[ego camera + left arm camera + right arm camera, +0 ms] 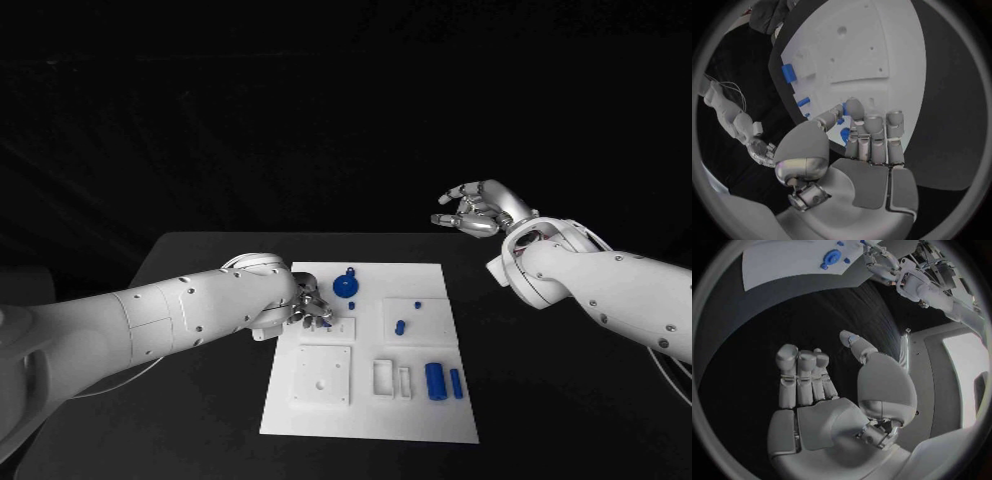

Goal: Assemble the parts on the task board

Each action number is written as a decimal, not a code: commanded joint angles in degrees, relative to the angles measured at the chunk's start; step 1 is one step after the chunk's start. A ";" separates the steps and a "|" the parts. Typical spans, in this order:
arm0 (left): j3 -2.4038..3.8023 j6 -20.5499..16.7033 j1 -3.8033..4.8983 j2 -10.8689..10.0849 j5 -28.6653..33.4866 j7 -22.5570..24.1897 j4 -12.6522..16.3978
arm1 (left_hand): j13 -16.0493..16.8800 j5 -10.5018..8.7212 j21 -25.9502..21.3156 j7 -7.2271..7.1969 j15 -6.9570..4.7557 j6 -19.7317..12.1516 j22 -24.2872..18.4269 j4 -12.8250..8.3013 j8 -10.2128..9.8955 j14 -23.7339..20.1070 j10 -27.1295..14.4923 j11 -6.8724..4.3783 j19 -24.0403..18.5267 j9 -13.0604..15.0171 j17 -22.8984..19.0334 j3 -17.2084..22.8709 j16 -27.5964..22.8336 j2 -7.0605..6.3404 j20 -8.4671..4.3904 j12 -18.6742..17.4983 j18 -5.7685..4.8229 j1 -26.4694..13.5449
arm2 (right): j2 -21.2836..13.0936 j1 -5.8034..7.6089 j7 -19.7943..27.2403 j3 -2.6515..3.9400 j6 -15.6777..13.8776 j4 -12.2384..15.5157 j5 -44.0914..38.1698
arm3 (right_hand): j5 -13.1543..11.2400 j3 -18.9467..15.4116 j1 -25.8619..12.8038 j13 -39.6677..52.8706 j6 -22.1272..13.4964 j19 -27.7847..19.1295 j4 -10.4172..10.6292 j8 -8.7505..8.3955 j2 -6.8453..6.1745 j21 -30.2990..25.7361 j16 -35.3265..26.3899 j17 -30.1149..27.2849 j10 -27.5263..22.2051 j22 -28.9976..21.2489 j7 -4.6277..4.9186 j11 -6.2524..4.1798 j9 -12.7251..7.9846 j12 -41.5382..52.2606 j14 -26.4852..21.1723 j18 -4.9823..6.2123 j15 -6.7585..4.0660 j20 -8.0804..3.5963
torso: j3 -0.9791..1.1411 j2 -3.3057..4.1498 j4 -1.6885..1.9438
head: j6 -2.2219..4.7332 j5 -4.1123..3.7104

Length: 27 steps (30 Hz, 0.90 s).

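The white task board (368,400) (879,45) (779,260) lies in the middle of the table. A round blue part (346,287) (831,259) sits near its far edge, with small blue pegs (400,327) (803,101) in front of it and two blue cylinders (444,382) (787,72) at the near right. My left hand (303,305) (870,140) is low over the board's far left corner, fingers bent, thumb close to the index fingertip, fingertips over the small white slotted block; a small blue piece shows at them. My right hand (476,210) (826,385) hangs raised beyond the board's far right, fingers loosely bent and empty.
A square white block (323,375) and a small white frame (384,380) sit on the board's near half. Black table (534,400) surrounds the board on all sides. My left arm (904,275) crosses the board's left edge.
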 commanded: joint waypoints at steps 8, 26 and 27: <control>-0.01 1.33 0.06 0.03 -0.77 -0.03 0.05 | 0.04 0.32 0.43 -0.17 -0.45 0.26 -0.12 -6.14 -0.55 0.39 -0.35 -0.17 -0.17 0.24 -0.11 6.23 0.48 3.13 -10.00 0.34 -0.15 3.92 | 0.00 -0.03 0.26 0.03 0.65 0.05 -0.09 | 0.21 -0.35 -0.30 -0.10 0.30 0.43 0.03 0.07 0.29 -0.35 -0.25 -0.06 -0.51 0.08 0.29 0.06 -0.10 0.27 0.20 7.52 -0.10 -0.19 | 0.03 0.03 0.03 | -0.09 -0.10; -0.01 3.88 0.06 -0.11 -0.69 0.62 0.06 | -0.21 1.84 0.99 -0.39 -0.66 1.44 -0.34 -7.68 -1.79 0.53 -0.15 -0.39 -0.24 0.44 -0.13 6.79 1.02 2.22 -9.99 0.82 -0.06 4.24 | 0.00 -0.03 0.23 0.03 0.69 0.07 -0.09 | 0.20 -0.36 -0.29 -0.15 0.31 0.45 0.04 0.08 0.31 -0.36 -0.24 -0.05 -0.52 0.10 0.29 0.06 -0.10 0.32 0.22 7.52 -0.10 -0.20 | -0.01 0.05 0.01 | -0.37 -0.06; -0.03 3.90 0.06 0.00 -0.69 0.58 -0.02 | -0.22 1.88 1.00 -0.40 -0.67 1.47 -0.35 -7.71 -1.83 0.53 -0.15 -0.39 -0.25 0.43 -0.13 6.79 1.03 2.18 -9.99 0.83 -0.06 4.25 | 0.00 -0.03 0.23 0.03 0.68 0.07 -0.09 | 0.20 -0.36 -0.29 -0.15 0.31 0.45 0.04 0.08 0.31 -0.36 -0.24 -0.05 -0.52 0.10 0.29 0.06 -0.10 0.32 0.22 7.52 -0.10 -0.20 | 0.00 0.05 0.01 | -0.37 -0.06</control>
